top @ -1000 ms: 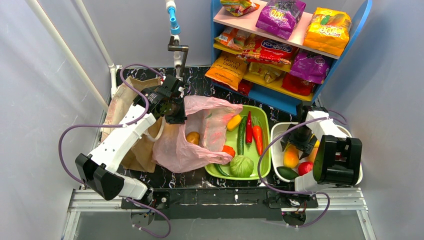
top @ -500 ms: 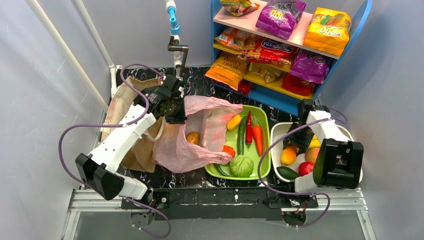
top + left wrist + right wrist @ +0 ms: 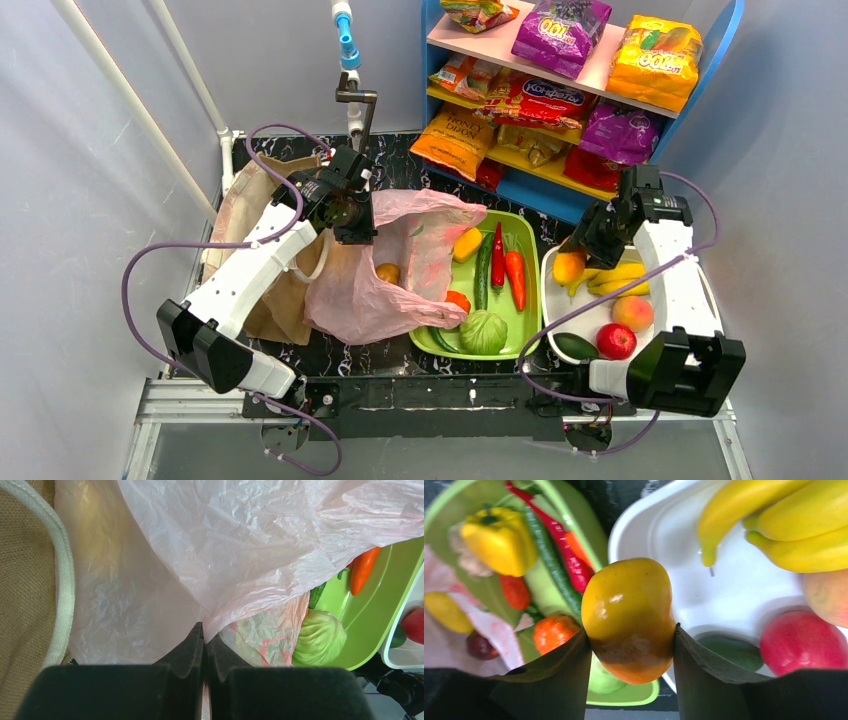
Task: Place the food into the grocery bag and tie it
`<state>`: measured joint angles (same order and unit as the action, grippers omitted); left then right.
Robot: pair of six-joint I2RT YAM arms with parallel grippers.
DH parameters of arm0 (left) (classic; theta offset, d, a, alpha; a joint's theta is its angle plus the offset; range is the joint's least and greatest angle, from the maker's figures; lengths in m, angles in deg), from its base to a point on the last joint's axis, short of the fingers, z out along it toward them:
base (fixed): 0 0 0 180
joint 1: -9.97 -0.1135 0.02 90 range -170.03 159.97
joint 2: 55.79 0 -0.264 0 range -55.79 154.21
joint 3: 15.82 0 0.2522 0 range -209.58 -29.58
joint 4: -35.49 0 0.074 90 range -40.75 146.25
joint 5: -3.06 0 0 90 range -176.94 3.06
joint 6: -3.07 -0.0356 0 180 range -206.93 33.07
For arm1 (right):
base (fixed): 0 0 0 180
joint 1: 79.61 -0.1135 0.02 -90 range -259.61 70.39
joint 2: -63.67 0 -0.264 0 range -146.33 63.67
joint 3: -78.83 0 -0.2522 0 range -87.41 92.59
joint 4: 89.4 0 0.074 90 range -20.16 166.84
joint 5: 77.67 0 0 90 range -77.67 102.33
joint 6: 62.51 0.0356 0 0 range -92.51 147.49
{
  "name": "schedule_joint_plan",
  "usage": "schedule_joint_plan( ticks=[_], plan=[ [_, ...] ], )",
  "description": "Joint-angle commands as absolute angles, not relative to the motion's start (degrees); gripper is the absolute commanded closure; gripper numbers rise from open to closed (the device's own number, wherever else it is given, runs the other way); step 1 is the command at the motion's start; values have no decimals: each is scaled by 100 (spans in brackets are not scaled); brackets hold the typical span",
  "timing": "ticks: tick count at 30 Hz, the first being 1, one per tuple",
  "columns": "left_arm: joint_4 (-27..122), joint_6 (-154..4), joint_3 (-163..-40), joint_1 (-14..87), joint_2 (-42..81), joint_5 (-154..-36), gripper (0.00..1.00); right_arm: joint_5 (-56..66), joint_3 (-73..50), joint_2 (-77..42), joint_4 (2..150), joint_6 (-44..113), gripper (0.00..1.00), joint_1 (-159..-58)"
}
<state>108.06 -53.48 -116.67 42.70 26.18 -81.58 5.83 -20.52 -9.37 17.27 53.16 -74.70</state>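
Note:
The pink grocery bag lies open on the table left of the green tray, with a yellow fruit inside. My left gripper is shut on the bag's upper edge and holds it up; the pinched plastic shows in the left wrist view. My right gripper is shut on a yellow-orange mango, held above the left rim of the white tub. A dark-red onion shows inside the bag in the right wrist view.
The green tray holds a yellow pepper, chillies, a cucumber, a carrot, a tomato and a cabbage. The white tub holds bananas, a peach, a red apple and an avocado. A brown bag lies at left. A blue snack shelf stands behind.
My right gripper has lifted the mango out of the white tub and carried it up and toward the far left rim. My left gripper still holds the bag edge, almost unmoved.

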Motion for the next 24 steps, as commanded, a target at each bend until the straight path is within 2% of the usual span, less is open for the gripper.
schedule_joint_plan(
  ticks=[1,9,17,24],
  plan=[
    [10929,-5357,-11844,4249,2555,-8184,100,-370,-1613,-546,1743,5437,99,-7467],
    [10908,-5295,-11799,4249,2524,-8254,100,-1211,-1266,-364,2133,5761,94,-7927],
    [10891,-5244,-11766,4249,2486,-8319,100,-1088,-717,-675,2826,6505,92,-9475],
    [10909,-5252,-11739,4249,2422,-8310,100,-913,62,-1440,3220,6700,90,-10614]
  ],
)
